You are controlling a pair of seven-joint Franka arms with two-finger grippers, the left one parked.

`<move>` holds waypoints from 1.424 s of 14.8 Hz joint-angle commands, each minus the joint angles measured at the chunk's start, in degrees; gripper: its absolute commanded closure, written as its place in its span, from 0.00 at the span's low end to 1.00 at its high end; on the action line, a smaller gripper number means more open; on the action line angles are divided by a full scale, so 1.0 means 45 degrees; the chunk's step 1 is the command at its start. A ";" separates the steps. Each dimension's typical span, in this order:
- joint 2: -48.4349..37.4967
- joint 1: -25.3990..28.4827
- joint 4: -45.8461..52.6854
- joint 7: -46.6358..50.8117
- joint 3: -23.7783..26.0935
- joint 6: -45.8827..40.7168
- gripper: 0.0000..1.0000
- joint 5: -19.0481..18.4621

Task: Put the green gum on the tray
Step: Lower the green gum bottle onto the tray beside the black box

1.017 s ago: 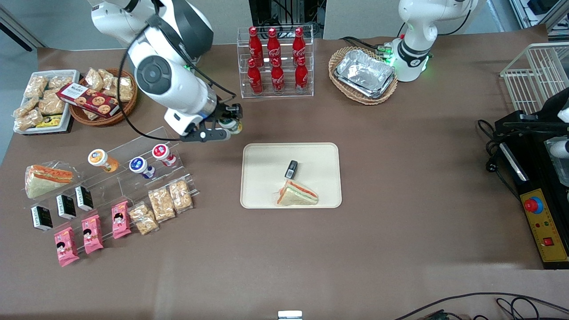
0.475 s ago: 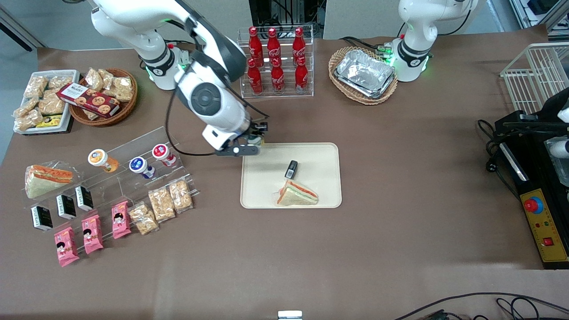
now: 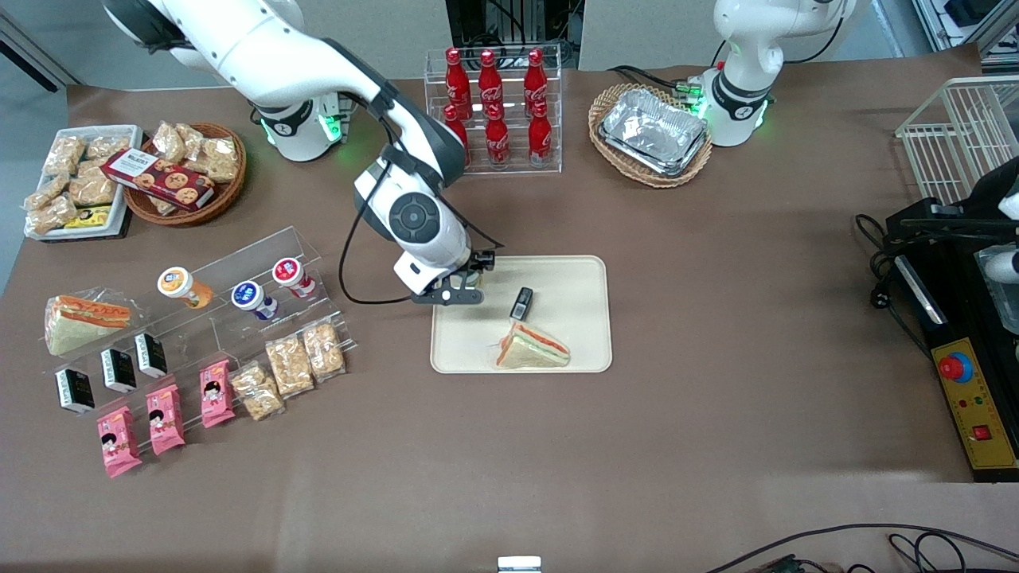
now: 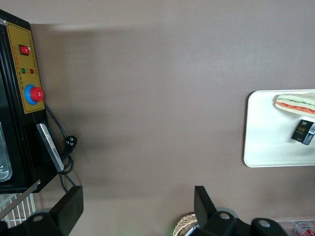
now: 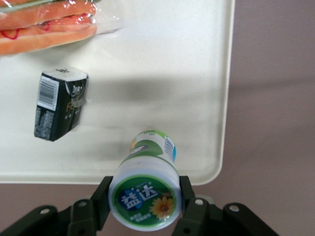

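My right gripper (image 3: 471,280) is shut on the green gum (image 5: 146,184), a small bottle with a round green-and-white lid. In the right wrist view (image 5: 144,196) the fingers press on both sides of the lid and the bottle hangs above the rim of the cream-beige tray (image 5: 162,73). In the front view the gripper is over the tray's (image 3: 573,274) corner nearest the working arm's base; the gum is mostly hidden there by the hand.
On the tray lie a wrapped sandwich (image 3: 532,348) and a small black pack (image 3: 521,303). A clear stepped rack holds orange-, blue- and red-lidded bottles (image 3: 232,290). A cola bottle rack (image 3: 494,111) and a wicker basket with foil trays (image 3: 651,134) stand farther from the camera.
My gripper has carried the green gum from near the clear stepped rack toward the tray, and now holds it over the tray's corner.
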 commanded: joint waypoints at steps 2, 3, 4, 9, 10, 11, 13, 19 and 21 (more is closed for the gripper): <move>0.0473 0.0189 0.0027 0.0325 -0.0039 0.0757 0.71 -0.0432; 0.0531 0.0208 0.0008 0.0325 -0.0039 0.0874 0.71 -0.0432; 0.0590 0.0227 -0.0070 0.0325 -0.0039 0.1049 0.71 -0.0432; 0.0902 0.0228 -0.0149 0.0344 -0.0039 0.1421 0.71 -0.0860; 0.0980 0.0208 -0.0149 0.0344 -0.0039 0.1557 0.71 -0.0919; 0.1039 0.0208 -0.0149 0.0344 -0.0058 0.1597 0.71 -0.0939; 0.1059 0.0208 -0.0149 0.0344 -0.0059 0.1714 0.71 -0.0940; 0.1137 0.0208 -0.0149 0.0344 -0.0059 0.1754 0.59 -0.0940; 0.1156 0.0228 -0.0149 0.0344 -0.0059 0.1754 0.26 -0.0940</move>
